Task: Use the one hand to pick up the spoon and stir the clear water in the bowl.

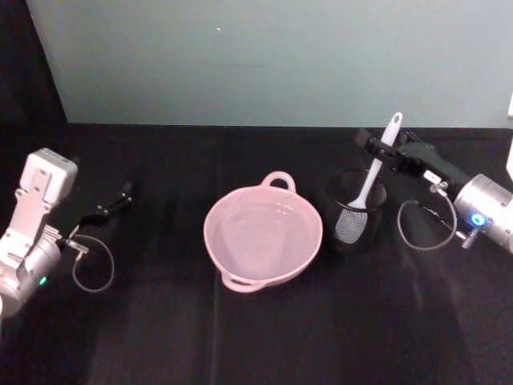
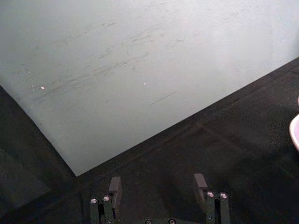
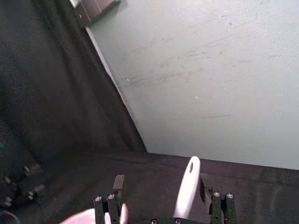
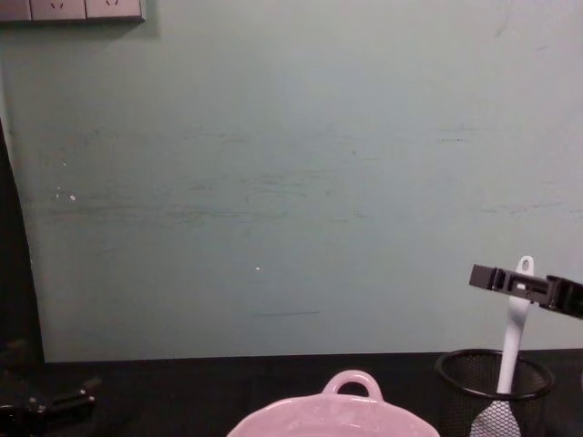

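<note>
Spoon standing in mesh cup; right gripper straddling handle, fingers wide. Left gripper idling, fingers wide. Close squarely, lift straight before crossing to bowl.

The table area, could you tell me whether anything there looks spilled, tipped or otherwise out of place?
Nothing stands out. The bowl sits upright with its water inside, and the spoon stands leaning in the upright mesh cup, its handle between the right gripper's open fingers. No spill shows on the black cloth.
</note>
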Controlling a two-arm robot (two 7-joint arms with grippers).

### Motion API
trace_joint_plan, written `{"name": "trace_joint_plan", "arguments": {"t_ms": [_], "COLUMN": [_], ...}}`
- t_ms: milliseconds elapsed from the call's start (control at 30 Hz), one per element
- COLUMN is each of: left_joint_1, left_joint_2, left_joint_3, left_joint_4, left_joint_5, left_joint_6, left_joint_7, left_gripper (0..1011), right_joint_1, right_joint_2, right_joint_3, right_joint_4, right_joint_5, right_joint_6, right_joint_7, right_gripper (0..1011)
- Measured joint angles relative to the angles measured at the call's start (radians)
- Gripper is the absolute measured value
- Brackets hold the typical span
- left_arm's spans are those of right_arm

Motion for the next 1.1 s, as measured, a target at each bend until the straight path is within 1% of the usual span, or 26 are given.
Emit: {"name": "trace_joint_plan", "arguments": {"t_ms": [100, 133, 167, 233, 267, 333, 367, 467, 500, 567, 633, 667, 733, 767, 867, 900, 1000, 1033, 1100], "left_joint_1": [0.0, 0.0, 0.0, 0.0, 0.0, 0.0, 0.0, 0.0, 0.0, 0.0, 0.0, 0.0, 0.0, 0.0, 0.0, 0.0, 0.0, 0.0, 0.0], "left_joint_2": [0.0, 0.0, 0.0, 0.0, 0.0, 0.0, 0.0, 0.0, 0.0, 0.0, 0.0, 0.0, 0.0, 0.0, 0.0, 0.0, 0.0, 0.0, 0.0], "left_joint_3": [0.0, 0.0, 0.0, 0.0, 0.0, 0.0, 0.0, 0.0, 0.0, 0.0, 0.0, 0.0, 0.0, 0.0, 0.0, 0.0, 0.0, 0.0, 0.0], "left_joint_4": [0.0, 0.0, 0.0, 0.0, 0.0, 0.0, 0.0, 0.0, 0.0, 0.0, 0.0, 0.0, 0.0, 0.0, 0.0, 0.0, 0.0, 0.0, 0.0], "left_joint_5": [0.0, 0.0, 0.0, 0.0, 0.0, 0.0, 0.0, 0.0, 0.0, 0.0, 0.0, 0.0, 0.0, 0.0, 0.0, 0.0, 0.0, 0.0, 0.0], "left_joint_6": [0.0, 0.0, 0.0, 0.0, 0.0, 0.0, 0.0, 0.0, 0.0, 0.0, 0.0, 0.0, 0.0, 0.0, 0.0, 0.0, 0.0, 0.0, 0.0], "left_joint_7": [0.0, 0.0, 0.0, 0.0, 0.0, 0.0, 0.0, 0.0, 0.0, 0.0, 0.0, 0.0, 0.0, 0.0, 0.0, 0.0, 0.0, 0.0, 0.0], "left_gripper": [1011, 1011, 1011, 1011, 1011, 1011, 1011, 1011, 1011, 1011, 1011, 1011, 1011, 1011, 1011, 1011, 1011, 1011, 1011], "right_joint_1": [0.002, 0.002, 0.004, 0.005, 0.006, 0.007, 0.007, 0.005, -0.001, -0.01, -0.027, -0.027, -0.055, -0.055, -0.091, -0.113, -0.154, -0.178, -0.205], "right_joint_2": [0.017, 0.017, 0.023, 0.03, 0.037, 0.044, 0.051, 0.061, 0.069, 0.08, 0.095, 0.095, 0.115, 0.115, 0.136, 0.147, 0.164, 0.171, 0.177], "right_joint_3": [-0.019, -0.019, -0.027, -0.036, -0.045, -0.054, -0.062, -0.069, -0.071, -0.07, -0.064, -0.064, -0.047, -0.047, -0.027, -0.014, 0.012, 0.029, 0.05], "right_joint_4": [-0.011, -0.011, -0.014, -0.018, -0.023, -0.03, -0.036, -0.046, -0.058, -0.076, -0.101, -0.101, -0.14, -0.14, -0.182, -0.207, -0.248, -0.27, -0.292], "right_joint_5": [-0.066, -0.066, -0.095, -0.126, -0.161, -0.198, -0.231, -0.268, -0.293, -0.317, -0.334, -0.334, -0.345, -0.345, -0.349, -0.349, -0.347, -0.341, -0.333], "right_joint_6": [-0.019, -0.019, -0.029, -0.042, -0.058, -0.075, -0.091, -0.109, -0.12, -0.131, -0.137, -0.137, -0.138, -0.138, -0.135, -0.132, -0.129, -0.129, -0.132], "right_joint_7": [-0.029, -0.029, -0.038, -0.048, -0.058, -0.069, -0.08, -0.093, -0.102, -0.113, -0.124, -0.124, -0.137, -0.137, -0.154, -0.166, -0.188, -0.202, -0.217], "right_gripper": [1002, 1002, 1002, 1002, 1003, 1002, 1002, 1003, 1003, 1002, 1002, 1002, 1002, 1002, 1003, 1002, 1002, 1002, 1002]}}
